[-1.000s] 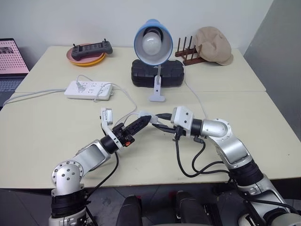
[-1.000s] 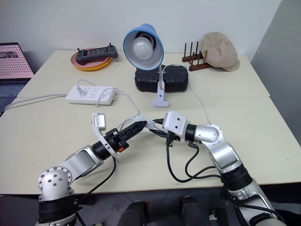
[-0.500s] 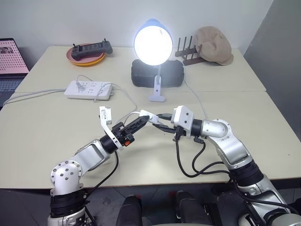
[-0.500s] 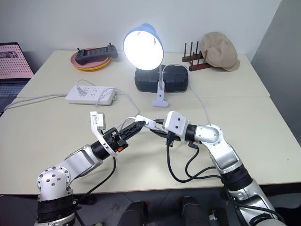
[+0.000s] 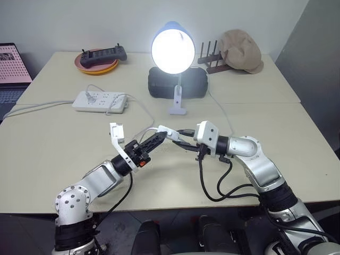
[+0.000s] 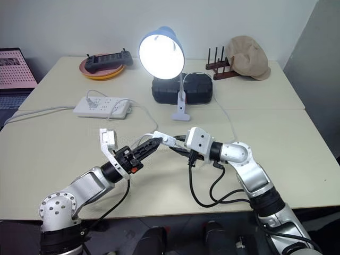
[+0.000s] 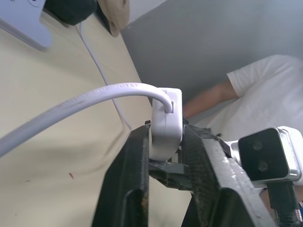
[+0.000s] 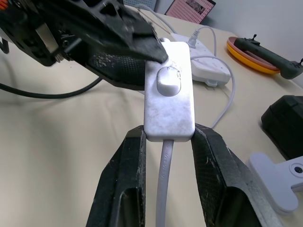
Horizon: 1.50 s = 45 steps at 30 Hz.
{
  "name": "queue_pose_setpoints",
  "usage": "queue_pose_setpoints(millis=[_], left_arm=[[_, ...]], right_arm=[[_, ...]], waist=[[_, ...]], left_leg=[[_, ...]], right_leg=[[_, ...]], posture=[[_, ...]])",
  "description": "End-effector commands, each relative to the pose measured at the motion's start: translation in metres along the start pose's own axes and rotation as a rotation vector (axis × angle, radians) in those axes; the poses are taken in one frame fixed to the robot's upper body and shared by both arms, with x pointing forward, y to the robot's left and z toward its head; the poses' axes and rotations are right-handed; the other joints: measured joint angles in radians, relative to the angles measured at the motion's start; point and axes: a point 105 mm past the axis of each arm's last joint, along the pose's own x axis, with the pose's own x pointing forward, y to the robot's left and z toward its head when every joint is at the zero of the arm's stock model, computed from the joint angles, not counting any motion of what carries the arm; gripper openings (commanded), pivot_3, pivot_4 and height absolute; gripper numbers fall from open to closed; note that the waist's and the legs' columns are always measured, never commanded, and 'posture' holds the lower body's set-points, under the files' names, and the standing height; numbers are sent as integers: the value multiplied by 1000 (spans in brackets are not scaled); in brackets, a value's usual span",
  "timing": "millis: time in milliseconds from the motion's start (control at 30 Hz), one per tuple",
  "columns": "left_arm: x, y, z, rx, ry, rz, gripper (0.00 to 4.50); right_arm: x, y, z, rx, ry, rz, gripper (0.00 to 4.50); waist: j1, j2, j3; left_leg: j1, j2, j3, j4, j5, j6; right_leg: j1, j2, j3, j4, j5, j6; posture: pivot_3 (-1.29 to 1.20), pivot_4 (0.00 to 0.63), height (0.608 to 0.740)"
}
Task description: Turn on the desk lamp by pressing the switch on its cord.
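Note:
The desk lamp (image 5: 172,50) stands at the back of the table on its white clip base, its bulb glowing. Its thin white cord (image 5: 218,109) runs forward to the switch (image 5: 166,131), which is held up above the table's middle. My right gripper (image 8: 169,133) is shut on the switch's (image 8: 169,101) near end, and the rocker faces that camera uncovered. My left gripper (image 7: 165,135) reaches in from the other side. Its fingers (image 7: 128,184) flank the switch's (image 7: 165,120) far end with no visible gap.
A white power strip (image 5: 101,101) lies at the left. A black case (image 5: 178,84) sits behind the lamp base. At the back are a plate with a controller (image 5: 98,59), a wooden rack (image 5: 211,59) and a cap (image 5: 241,50). A person's white sleeve (image 7: 265,85) is nearby.
The lamp was dark one second ago, lit up half a second ago and is still lit. Both grippers have stayed at the switch.

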Motion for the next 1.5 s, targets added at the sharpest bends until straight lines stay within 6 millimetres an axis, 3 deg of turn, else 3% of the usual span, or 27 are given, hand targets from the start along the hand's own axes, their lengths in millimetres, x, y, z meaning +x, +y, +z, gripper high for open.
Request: queue_pose_setpoints(millis=[33, 200, 400, 533, 667, 733, 867, 1133, 1267, 1500], left_arm=[[-8, -13, 7, 20, -19, -35, 2338], [-20, -17, 4, 51, 22, -15, 3250], [-43, -19, 25, 438, 163, 132, 4442], [-46, -16, 32, 816, 371, 181, 4477], [-47, -11, 32, 962, 466, 155, 4477], [-46, -4, 35, 1023, 495, 167, 4500], [-43, -1, 45, 1047, 476, 171, 4500], [-52, -2, 63, 1032, 501, 184, 4500], [-63, -2, 70, 1039, 566, 198, 4500], [-68, 4, 79, 1054, 585, 216, 4500]], right_arm=[[-2, -11, 12, -44, -44, -30, 1019], [-1, -14, 6, -39, -21, -29, 1019], [0, -27, -35, 31, 162, -40, 1019], [2, -31, -52, 119, 219, -25, 1019], [3, -32, -54, 169, 220, 0, 1019], [-3, -34, -46, 186, 191, 19, 1716], [-24, -36, -29, 186, 149, 57, 2548], [-95, -33, -2, 266, 170, 85, 4485], [-126, -31, 4, 324, 231, 56, 4485], [-138, -28, 4, 371, 244, -34, 4485]], waist=[[0, 0, 0], [-1, 0, 0], [0, 1, 1], [1, 2, 2], [0, 4, 3], [0, 4, 3], [5, 5, 4], [14, 5, 4], [15, 5, 4], [8, 5, 4]], left_leg=[[0, 0, 0, 0, 0, 0], [-3, 0, 0, -1, 0, 0], [-4, 0, 0, -2, -1, -1], [-6, 0, 1, -2, -1, -1], [-7, 0, 4, -4, -1, -1], [-9, 0, 3, -5, -2, -3], [-15, 0, 3, -6, -2, -3], [-17, 0, 3, -5, -2, -3], [-17, 0, 3, -4, -2, -3], [-16, 0, 3, -3, -2, -2]], right_leg=[[0, 0, 0, -1, 0, 0], [0, -1, 0, -6, 1, 1], [-2, 0, 0, -6, 0, 0], [-4, -1, 0, -7, 0, 0], [-6, -2, 1, -9, 0, 0], [-8, -2, 0, -9, 0, 0], [-14, -2, 0, -6, 2, 2], [-15, -2, -1, -6, 1, 5], [-15, -2, -1, -5, -1, 6], [-15, -2, -1, -5, -1, 5]], posture=[[0, 150, 740], [0, 150, 740], [0, 150, 740], [0, 150, 740], [0, 150, 740], [0, 150, 740], [0, 150, 740], [0, 150, 740], [0, 150, 740], [0, 150, 740]])
